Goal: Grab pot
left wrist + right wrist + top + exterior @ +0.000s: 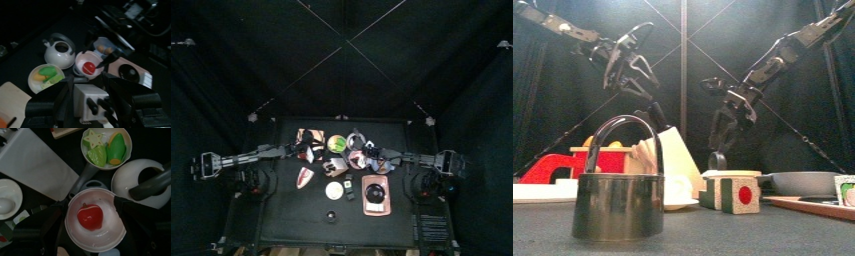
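Hands hung over the tabletop (780, 240). Left hand (93, 102) was open and empty. Right hand (87, 210) was open above the white bowl. Pot (620, 195) stood well apart, in front. Reaching could knock bowls.

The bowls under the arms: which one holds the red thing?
The white bowl directly under the right end effector holds a single red fruit-like object. The neighbouring bowl holds green and yellow pieces instead.
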You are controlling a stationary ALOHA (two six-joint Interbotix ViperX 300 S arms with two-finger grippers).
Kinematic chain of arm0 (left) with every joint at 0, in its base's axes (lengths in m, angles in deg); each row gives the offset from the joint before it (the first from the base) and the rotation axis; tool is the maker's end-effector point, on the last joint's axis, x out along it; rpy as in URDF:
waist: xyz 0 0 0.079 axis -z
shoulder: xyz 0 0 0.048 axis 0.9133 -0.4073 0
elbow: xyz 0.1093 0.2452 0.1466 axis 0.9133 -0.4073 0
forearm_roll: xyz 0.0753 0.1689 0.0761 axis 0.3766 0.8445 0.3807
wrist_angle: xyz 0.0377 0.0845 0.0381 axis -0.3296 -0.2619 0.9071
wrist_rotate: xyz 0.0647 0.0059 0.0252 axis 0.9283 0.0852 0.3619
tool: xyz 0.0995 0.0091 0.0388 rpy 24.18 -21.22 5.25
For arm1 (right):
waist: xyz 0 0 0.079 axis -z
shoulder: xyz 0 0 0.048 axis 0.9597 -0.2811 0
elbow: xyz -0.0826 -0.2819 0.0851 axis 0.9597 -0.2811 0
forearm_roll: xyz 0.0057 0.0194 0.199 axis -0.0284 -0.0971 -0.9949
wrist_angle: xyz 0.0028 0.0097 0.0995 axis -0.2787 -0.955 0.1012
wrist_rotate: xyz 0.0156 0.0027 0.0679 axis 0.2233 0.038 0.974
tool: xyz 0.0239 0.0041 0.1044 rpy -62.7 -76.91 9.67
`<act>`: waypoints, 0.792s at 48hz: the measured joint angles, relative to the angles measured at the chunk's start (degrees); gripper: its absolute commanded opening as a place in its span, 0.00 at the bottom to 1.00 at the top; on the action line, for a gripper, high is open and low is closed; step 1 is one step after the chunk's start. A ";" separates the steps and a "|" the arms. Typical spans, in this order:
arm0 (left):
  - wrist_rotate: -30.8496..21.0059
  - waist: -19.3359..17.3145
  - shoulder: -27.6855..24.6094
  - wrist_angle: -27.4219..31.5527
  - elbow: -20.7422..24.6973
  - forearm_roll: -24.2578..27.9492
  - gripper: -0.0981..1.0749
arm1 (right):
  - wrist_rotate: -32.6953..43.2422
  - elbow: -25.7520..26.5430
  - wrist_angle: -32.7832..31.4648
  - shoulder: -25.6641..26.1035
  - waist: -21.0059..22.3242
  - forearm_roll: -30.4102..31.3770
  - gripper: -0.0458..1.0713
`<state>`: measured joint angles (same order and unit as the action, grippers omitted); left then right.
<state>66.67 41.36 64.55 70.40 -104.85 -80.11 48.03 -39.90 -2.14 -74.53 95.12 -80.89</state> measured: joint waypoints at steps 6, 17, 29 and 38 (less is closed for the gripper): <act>0.09 -1.14 -8.70 6.77 7.73 4.22 0.81 | 0.00 -3.43 3.52 2.64 0.00 0.97 0.95; 0.09 -2.37 -20.21 15.82 18.02 11.43 0.81 | 0.00 -6.86 5.63 6.77 0.09 0.97 0.95; -0.35 -3.34 -28.74 23.91 25.05 12.22 0.79 | 0.00 -8.09 6.77 7.56 0.09 1.05 0.95; -0.26 -4.66 -31.03 25.58 26.54 12.22 0.73 | 0.00 -8.17 6.77 7.56 0.09 1.05 0.95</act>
<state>66.41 36.70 33.52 95.98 -78.31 -67.89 48.03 -48.08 4.63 -66.97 95.21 -79.84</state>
